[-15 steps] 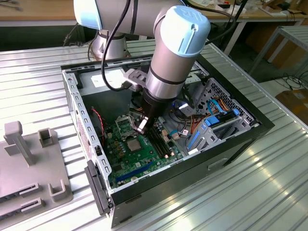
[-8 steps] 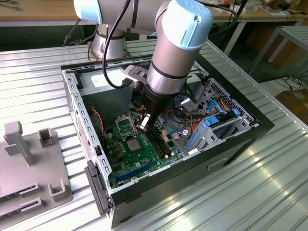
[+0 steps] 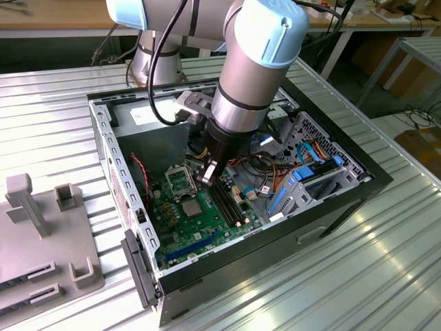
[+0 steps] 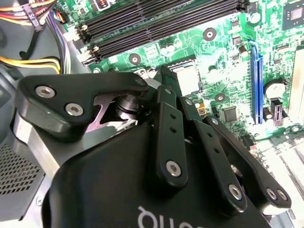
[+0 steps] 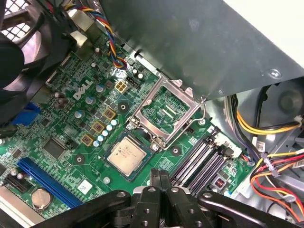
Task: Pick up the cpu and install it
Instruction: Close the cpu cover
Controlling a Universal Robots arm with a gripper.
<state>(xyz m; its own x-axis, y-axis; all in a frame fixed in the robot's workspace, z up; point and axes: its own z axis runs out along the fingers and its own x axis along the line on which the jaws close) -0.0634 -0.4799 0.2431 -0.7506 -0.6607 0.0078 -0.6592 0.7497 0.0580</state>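
The cpu (image 5: 126,153) is a small square chip with a silver-grey top, lying flat on the green motherboard (image 5: 71,123). Right beside it the socket's metal frame (image 5: 164,111) stands flipped open, with green board showing through it. My gripper (image 5: 159,175) hovers a little above the board, close to the cpu's edge, shut with its fingertips together and nothing between them. In the second wrist view the gripper (image 4: 166,78) points toward the cpu (image 4: 187,78). The exterior view has the gripper (image 3: 207,181) inside the open case, just above the cpu (image 3: 191,205) and the frame (image 3: 180,181).
Black memory slots (image 5: 199,159) run beside the cpu. The grey power-supply box (image 5: 199,42) overhangs the socket. Yellow and red cables (image 5: 270,166) and a fan (image 5: 19,38) flank the board. The case walls (image 3: 110,165) enclose it; a grey fixture (image 3: 41,234) stands on the table.
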